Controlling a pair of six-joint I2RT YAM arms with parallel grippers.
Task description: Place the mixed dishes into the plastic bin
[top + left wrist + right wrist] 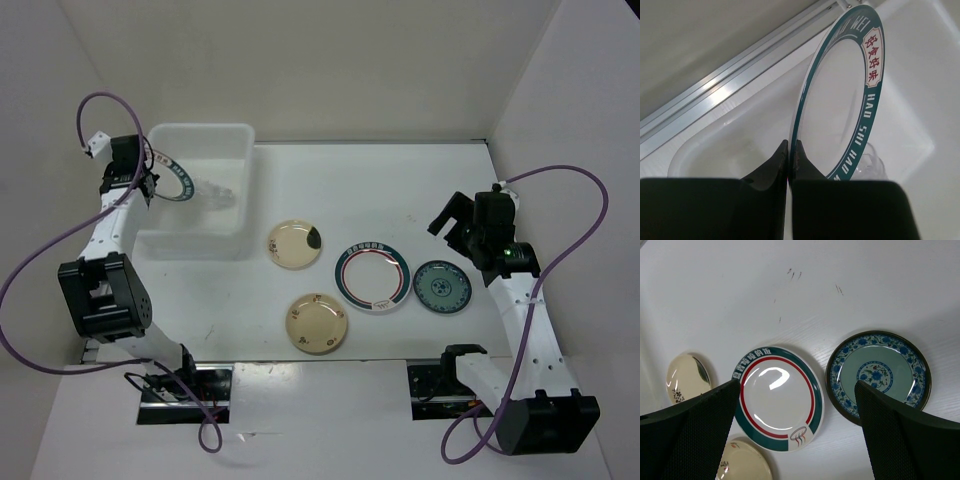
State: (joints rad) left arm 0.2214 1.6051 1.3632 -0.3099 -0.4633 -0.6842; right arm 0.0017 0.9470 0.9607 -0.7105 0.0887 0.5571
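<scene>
Left gripper [788, 150] is pinched shut on the edge of a white round plate with a teal lettered rim [840, 100], holding it on edge inside the translucent white rectangular plastic bin [200, 133] at the table's far left. Whether the plate's lower edge touches the bin floor is unclear. Right gripper [797, 385] hangs with its jaws spread wide above bare table near a white round plate with red and green rings [777, 397]. A teal flower-patterned round plate [877, 375] lies just beside it, and two cream round plates [295, 244] [317, 324] lie to its left.
</scene>
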